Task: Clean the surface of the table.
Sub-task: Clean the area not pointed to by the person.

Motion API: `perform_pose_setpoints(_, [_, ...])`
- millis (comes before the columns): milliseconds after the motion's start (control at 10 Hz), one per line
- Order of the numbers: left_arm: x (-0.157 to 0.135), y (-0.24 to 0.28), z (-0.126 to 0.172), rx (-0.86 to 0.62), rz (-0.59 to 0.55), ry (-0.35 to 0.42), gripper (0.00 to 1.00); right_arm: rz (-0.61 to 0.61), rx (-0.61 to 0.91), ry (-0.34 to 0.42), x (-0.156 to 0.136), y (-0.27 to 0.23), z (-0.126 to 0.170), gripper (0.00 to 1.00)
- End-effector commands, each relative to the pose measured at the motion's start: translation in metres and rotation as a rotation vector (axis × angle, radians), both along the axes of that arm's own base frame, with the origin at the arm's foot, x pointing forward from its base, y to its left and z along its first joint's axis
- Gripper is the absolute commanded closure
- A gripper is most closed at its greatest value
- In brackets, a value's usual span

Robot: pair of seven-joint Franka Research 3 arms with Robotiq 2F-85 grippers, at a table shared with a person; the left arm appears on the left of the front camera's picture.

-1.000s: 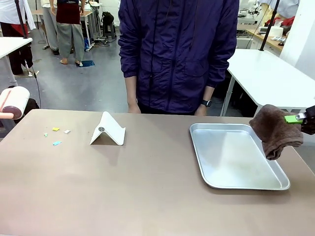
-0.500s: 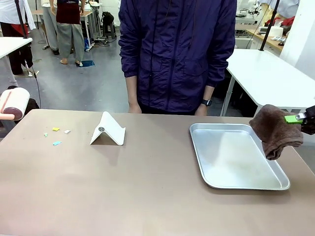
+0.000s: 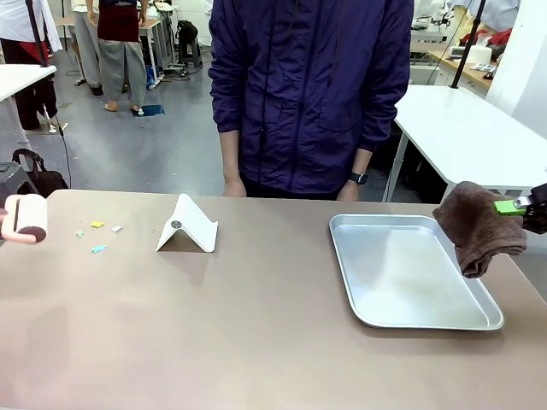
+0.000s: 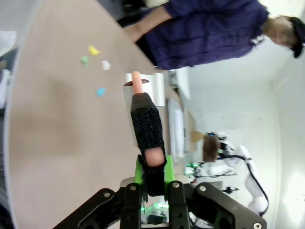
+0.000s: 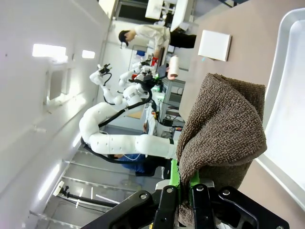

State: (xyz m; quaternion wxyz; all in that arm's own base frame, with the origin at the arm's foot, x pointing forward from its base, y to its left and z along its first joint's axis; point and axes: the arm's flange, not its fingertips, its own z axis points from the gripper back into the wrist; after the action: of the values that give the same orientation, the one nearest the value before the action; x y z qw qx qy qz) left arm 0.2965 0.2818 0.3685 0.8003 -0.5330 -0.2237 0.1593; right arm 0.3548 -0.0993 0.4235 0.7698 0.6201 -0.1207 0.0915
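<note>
The brownish table (image 3: 256,333) carries a few small coloured paper scraps (image 3: 97,225) near its far left. At the left edge, just above the top, hangs a lint roller (image 3: 26,218) with a pink handle. In the left wrist view my left gripper (image 4: 153,164) is shut on the lint roller's (image 4: 147,124) black-wrapped handle, and the scraps (image 4: 95,50) lie beyond it. Over the table's right edge my right gripper (image 3: 521,205) is shut on a brown cloth (image 3: 479,226) that droops beside the tray. The right wrist view shows the cloth (image 5: 224,124) bunched over my right gripper (image 5: 186,183).
A shallow silver tray (image 3: 410,273) lies at the right, with nothing in it. A white folded stand (image 3: 188,226) sits left of centre. A person in a dark blue jacket (image 3: 308,94) stands at the far edge, hands down. White tables (image 3: 466,132) stand behind.
The lint roller has dropped lower at the table's left edge, closer to the top. The right gripper and its cloth have stayed in place.
</note>
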Motion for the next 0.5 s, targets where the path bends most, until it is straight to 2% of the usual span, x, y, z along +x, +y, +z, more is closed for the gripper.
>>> perform_pose_setpoints(0, [0.003, -0.019, -0.007, 0.141, 0.035, 0.054, 0.82, -0.005, 0.013, -0.011, 0.001, -0.002, 0.006, 0.92])
perform_pose_setpoints(200, [0.010, -0.025, -0.024, 0.179, 0.053, 0.105, 0.82, -0.005, 0.013, -0.011, 0.001, -0.002, 0.006, 0.92])
perform_pose_setpoints(400, [0.021, -0.033, -0.036, 0.256, 0.138, 0.088, 0.82, -0.005, 0.013, -0.011, 0.001, -0.002, 0.006, 0.92])
